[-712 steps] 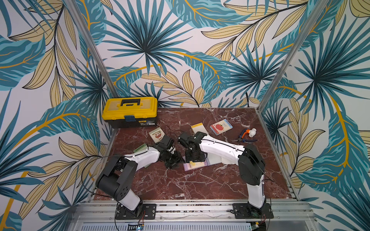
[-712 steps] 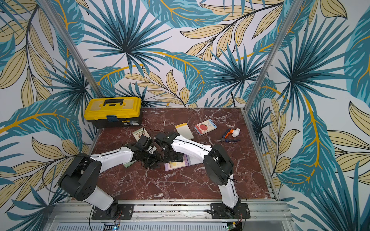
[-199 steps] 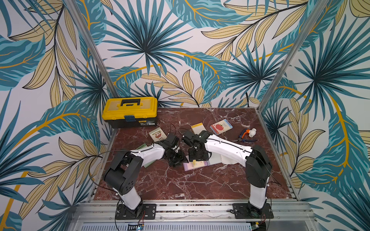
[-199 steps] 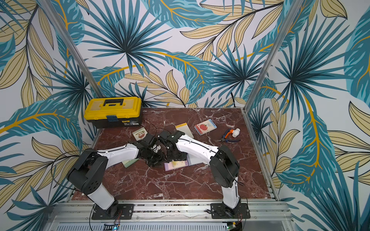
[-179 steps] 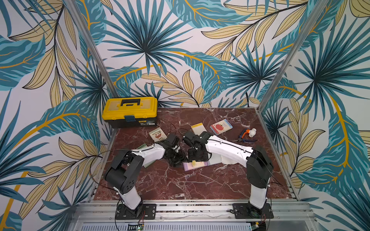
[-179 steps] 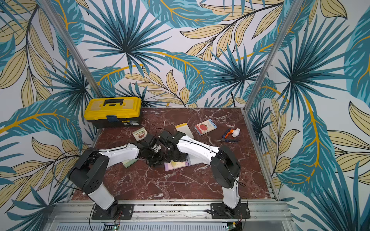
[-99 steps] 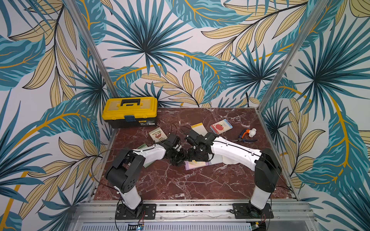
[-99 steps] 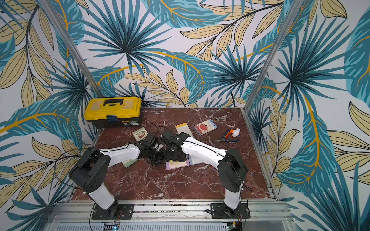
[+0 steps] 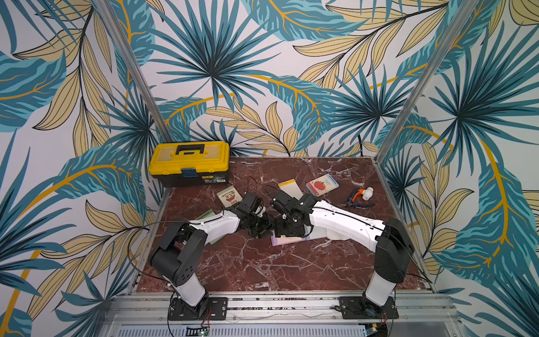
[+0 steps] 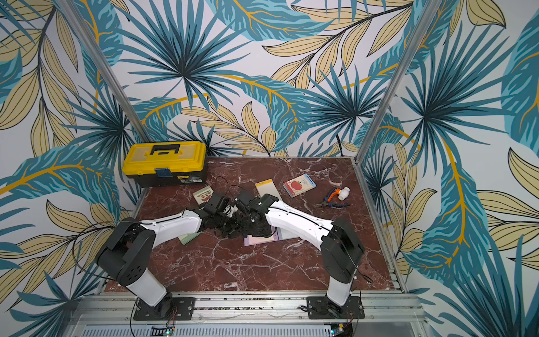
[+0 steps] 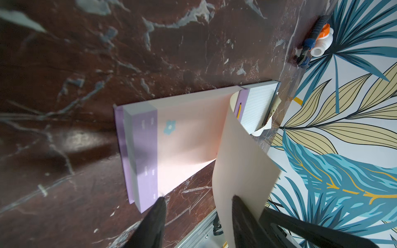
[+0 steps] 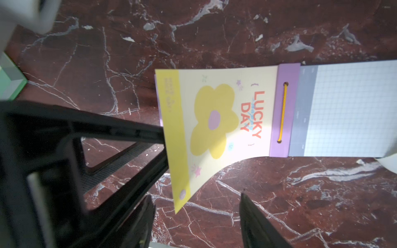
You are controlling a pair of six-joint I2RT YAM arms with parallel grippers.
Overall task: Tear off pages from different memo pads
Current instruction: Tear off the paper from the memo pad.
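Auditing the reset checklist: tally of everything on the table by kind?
Memo pads: 6 (house-print, cream, apple, green, lilac, grid)
Yellow toolbox: 1
Hand tools: 1 (pliers)
Orange-and-white plastic pipe fitting: 1
Total: 9
White scrap beside the grid pad: unclear, not counted.

You have a veined red-brown marble table (image 11: 86, 64) under the left gripper (image 11: 197, 198), with palm-leaf papered walls (image 9: 218, 58) beyond it.

- The worktop (image 9: 262, 262) looked like polished red-brown marble, glossy and white-veined.
- The lilac memo pad (image 11: 146, 150) was matt paper; its cover (image 12: 214, 120) was smooth, faintly sheeny card.
- The toolbox (image 9: 189, 162) was shiny yellow plastic.
- The left pincer (image 11: 197, 198) was matt black plastic.
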